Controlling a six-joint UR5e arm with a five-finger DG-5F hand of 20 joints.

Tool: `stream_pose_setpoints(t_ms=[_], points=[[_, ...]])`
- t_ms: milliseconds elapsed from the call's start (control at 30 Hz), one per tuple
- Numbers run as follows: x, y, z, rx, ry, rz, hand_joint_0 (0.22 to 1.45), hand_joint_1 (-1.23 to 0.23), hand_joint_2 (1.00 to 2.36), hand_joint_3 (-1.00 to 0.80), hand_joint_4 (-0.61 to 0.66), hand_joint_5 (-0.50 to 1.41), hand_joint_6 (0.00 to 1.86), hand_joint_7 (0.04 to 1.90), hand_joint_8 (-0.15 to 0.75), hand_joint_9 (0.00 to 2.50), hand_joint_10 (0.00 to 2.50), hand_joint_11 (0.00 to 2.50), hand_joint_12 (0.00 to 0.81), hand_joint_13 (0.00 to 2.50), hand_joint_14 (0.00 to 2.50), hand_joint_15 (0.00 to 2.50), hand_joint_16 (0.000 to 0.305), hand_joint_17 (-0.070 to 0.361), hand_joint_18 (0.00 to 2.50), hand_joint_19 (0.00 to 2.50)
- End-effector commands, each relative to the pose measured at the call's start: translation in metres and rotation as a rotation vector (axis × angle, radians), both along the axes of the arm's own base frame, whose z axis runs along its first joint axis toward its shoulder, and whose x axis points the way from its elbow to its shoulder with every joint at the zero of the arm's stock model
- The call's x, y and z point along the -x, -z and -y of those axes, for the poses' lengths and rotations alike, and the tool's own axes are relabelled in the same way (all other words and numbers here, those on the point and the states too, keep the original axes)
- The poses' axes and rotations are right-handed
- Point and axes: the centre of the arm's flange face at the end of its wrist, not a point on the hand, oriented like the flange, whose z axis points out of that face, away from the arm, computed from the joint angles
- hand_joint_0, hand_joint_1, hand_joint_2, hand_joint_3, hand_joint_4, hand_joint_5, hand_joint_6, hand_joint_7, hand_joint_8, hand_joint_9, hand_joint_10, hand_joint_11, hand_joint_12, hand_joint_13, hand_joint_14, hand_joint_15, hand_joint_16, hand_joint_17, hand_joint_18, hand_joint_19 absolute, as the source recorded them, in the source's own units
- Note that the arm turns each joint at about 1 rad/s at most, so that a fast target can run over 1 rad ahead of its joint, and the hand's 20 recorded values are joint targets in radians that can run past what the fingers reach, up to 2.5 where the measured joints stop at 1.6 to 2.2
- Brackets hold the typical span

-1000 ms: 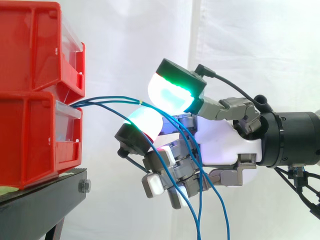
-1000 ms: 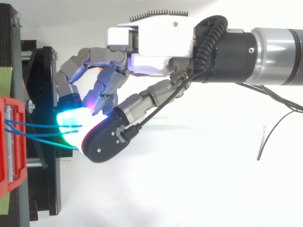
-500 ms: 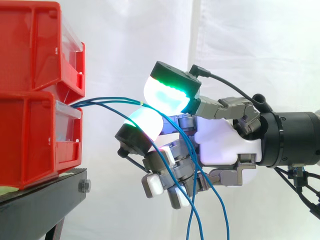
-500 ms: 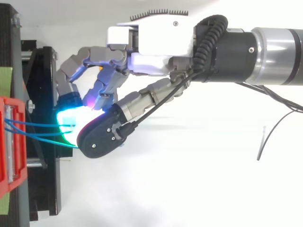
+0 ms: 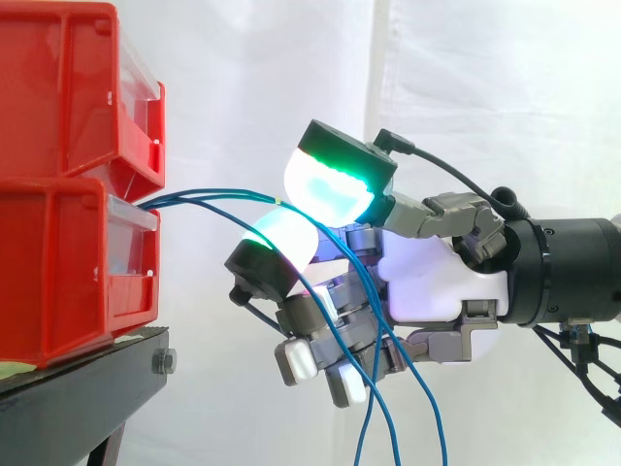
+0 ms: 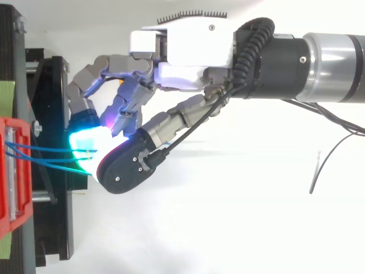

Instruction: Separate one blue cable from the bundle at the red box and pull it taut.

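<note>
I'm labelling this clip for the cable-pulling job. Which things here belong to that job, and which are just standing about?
Part of the job:
- blue cables
- lower red bin, where the cables emerge
- hand, in among the cables

Just standing about:
- upper red bin
- black stand under the bins
- white curtain behind

Since half a second ago, the hand's (image 5: pixel 427 282) upper green-glowing pad (image 5: pixel 330 189) is drawn slightly back toward 3 o'clock; in the top view that pad (image 6: pixel 122 168) is shifted likewise. Over the last second, a hanging blue cable (image 5: pixel 363 427) below the hand is swung toward 9 o'clock.
</note>
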Motion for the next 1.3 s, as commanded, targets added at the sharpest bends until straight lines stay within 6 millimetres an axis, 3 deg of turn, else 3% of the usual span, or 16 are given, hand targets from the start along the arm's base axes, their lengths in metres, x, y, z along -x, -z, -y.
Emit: stream_pose_setpoints(t_ms=[0, 333, 633, 933, 1133, 1267], points=[[0.0001, 0.0001, 0.0000, -0.006, 0.000, -0.001, 0.78, -0.96, 1.00, -0.50, -0.07, -0.16, 0.90, 1.28, 0.288, 0.90, 0.03, 1.11, 0.393, 0.88, 0.02, 0.63, 0.046, 0.102, 0.89, 0.70], [0.0002, 0.0002, 0.0000, -0.019, 0.000, -0.002, 0.69, -0.96, 1.00, -0.50, 0.01, -0.14, 0.90, 1.27, 0.288, 0.94, 0.02, 1.10, 0.392, 0.90, 0.02, 0.63, 0.045, 0.101, 0.90, 0.72], [0.0002, 0.0002, 0.0002, -0.019, 0.002, -0.002, 0.59, -0.68, 1.00, -0.50, 0.02, -0.13, 0.89, 1.22, 0.293, 0.98, 0.02, 1.10, 0.396, 0.93, 0.02, 0.63, 0.046, 0.103, 0.92, 0.75], [0.0002, 0.0002, 0.0000, -0.032, 0.000, -0.003, 0.58, -0.52, 1.00, -0.50, 0.00, -0.12, 0.86, 1.16, 0.271, 0.99, 0.02, 1.04, 0.395, 0.93, 0.02, 0.62, 0.046, 0.103, 0.92, 0.78], [0.0000, 0.0002, -0.0012, -0.032, -0.001, -0.003, 0.58, -0.50, 1.00, -0.50, 0.03, -0.12, 0.85, 1.19, 0.281, 0.99, 0.02, 1.06, 0.397, 0.92, 0.02, 0.63, 0.047, 0.105, 0.93, 0.78], [0.0001, 0.0006, -0.0012, -0.034, -0.001, -0.001, 0.54, -0.56, 1.00, -0.50, 0.04, -0.13, 0.85, 1.17, 0.287, 0.94, 0.02, 1.08, 0.415, 0.88, 0.02, 0.62, 0.050, 0.112, 0.92, 0.79]])
